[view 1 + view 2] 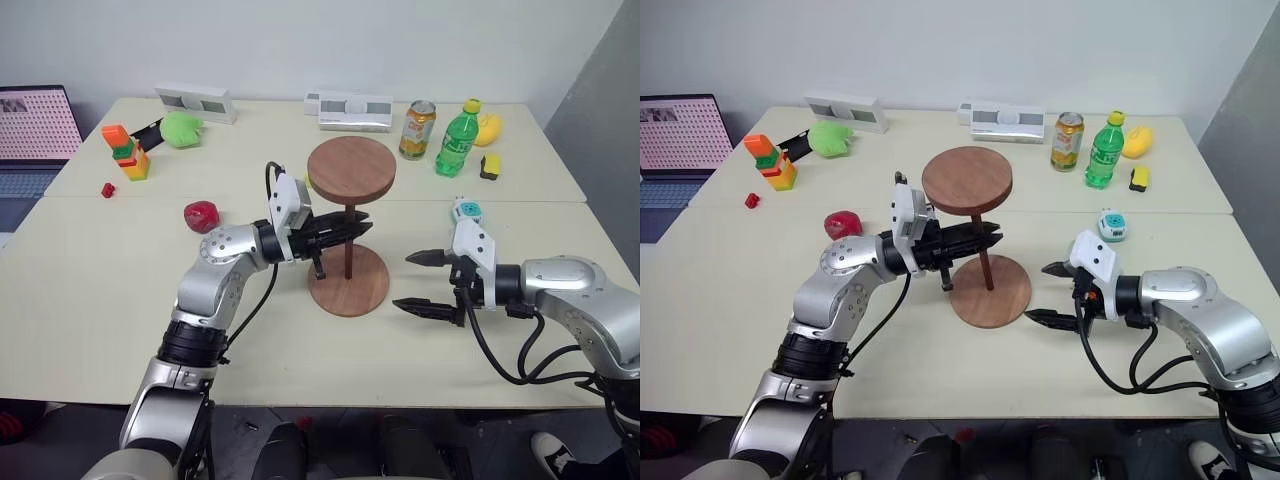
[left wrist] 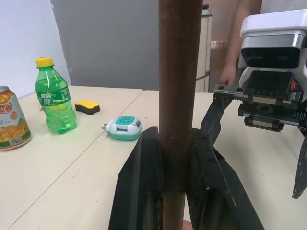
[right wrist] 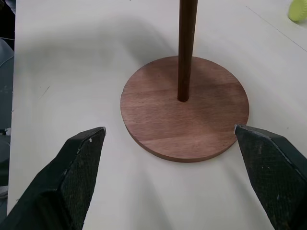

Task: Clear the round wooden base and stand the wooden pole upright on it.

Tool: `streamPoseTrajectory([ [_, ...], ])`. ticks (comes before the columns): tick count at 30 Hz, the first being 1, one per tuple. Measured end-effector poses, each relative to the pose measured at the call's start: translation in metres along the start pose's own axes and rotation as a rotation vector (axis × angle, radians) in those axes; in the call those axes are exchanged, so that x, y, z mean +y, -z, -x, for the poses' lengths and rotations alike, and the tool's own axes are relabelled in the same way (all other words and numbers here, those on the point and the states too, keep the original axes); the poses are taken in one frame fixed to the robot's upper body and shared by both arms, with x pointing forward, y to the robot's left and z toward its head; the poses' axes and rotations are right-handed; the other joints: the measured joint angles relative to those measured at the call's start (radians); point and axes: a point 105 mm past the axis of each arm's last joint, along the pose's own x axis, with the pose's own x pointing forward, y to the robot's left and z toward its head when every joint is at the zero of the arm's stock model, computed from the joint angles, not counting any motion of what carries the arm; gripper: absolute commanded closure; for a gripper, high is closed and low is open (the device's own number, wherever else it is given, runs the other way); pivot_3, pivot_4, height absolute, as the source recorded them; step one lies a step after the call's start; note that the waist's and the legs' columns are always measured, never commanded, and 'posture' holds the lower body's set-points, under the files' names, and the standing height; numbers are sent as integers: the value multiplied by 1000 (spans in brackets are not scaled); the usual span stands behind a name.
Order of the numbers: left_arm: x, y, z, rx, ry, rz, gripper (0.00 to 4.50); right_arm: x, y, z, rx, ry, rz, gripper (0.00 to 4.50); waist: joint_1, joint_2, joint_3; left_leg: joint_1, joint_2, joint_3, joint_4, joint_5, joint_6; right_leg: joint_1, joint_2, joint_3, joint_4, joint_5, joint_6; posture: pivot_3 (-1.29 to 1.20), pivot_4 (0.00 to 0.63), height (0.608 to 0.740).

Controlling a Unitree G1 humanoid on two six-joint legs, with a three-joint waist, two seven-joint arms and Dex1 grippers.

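Observation:
The round wooden base (image 1: 350,287) lies flat on the table's middle. The wooden pole (image 1: 348,255) stands upright with its lower end at the base's centre hole (image 3: 183,99) and its fixed disc (image 1: 351,167) on top. My left gripper (image 1: 352,229) reaches in level from the left and is shut on the pole's shaft (image 2: 178,96), about halfway up. My right gripper (image 1: 428,283) hovers just right of the base, open wide, nothing between its fingers (image 3: 76,172). It also shows beyond the pole in the left wrist view (image 2: 268,96).
A red apple-like toy (image 1: 202,214) lies left of the base. A teal gadget (image 1: 467,210) sits right. At the back stand a can (image 1: 417,129), a green bottle (image 1: 457,139), white boxes (image 1: 350,110), a green toy (image 1: 182,129) and coloured blocks (image 1: 127,152). A person's hand (image 2: 228,76) is beyond the table.

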Motion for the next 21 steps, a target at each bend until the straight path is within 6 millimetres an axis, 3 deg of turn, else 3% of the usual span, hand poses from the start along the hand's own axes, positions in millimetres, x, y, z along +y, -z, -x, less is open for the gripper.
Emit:
streamPoseTrajectory([
  [2, 1, 1, 1, 4, -1, 3, 4237, 0, 0, 0, 1, 0, 0, 0, 0, 0, 0, 0, 0, 0, 0, 0, 0, 0, 0, 0, 0, 0, 0, 0, 150, 740],
  [3, 1, 1, 1, 5, 0, 5, 3537, 0, 0, 0, 0, 0, 0, 0, 0, 0, 0, 0, 0, 0, 0, 0, 0, 0, 0, 0, 0, 0, 0, 0, 150, 740],
  [5, 2, 7, 5, 51, 3, 12, 3305, 0, 0, 0, 0, 0, 0, 0, -1, 1, 0, 1, 0, 0, 0, 0, 0, 0, 0, 0, 0, 0, 0, 0, 150, 740],
  [6, 4, 22, 14, 109, -13, 61, 2949, 0, 1, 0, 1, 0, -2, 0, -2, 1, 0, 0, 0, 1, -1, 0, 0, -1, 0, 1, 1, 0, 0, 0, 150, 740],
  [8, 4, 31, 17, 131, -23, 99, 2610, 1, 2, 0, 3, -1, -6, 0, 1, 0, 0, -2, 0, -1, 0, 0, 0, -2, 0, 0, 0, 0, 0, 0, 150, 740],
  [21, 8, 19, 21, 131, -2, 63, 76, 3, 0, -1, -9, -5, -9, 0, 6, 0, 0, -5, 0, -2, 0, 1, -2, -3, 0, -2, -3, 0, 0, 0, 150, 740],
])
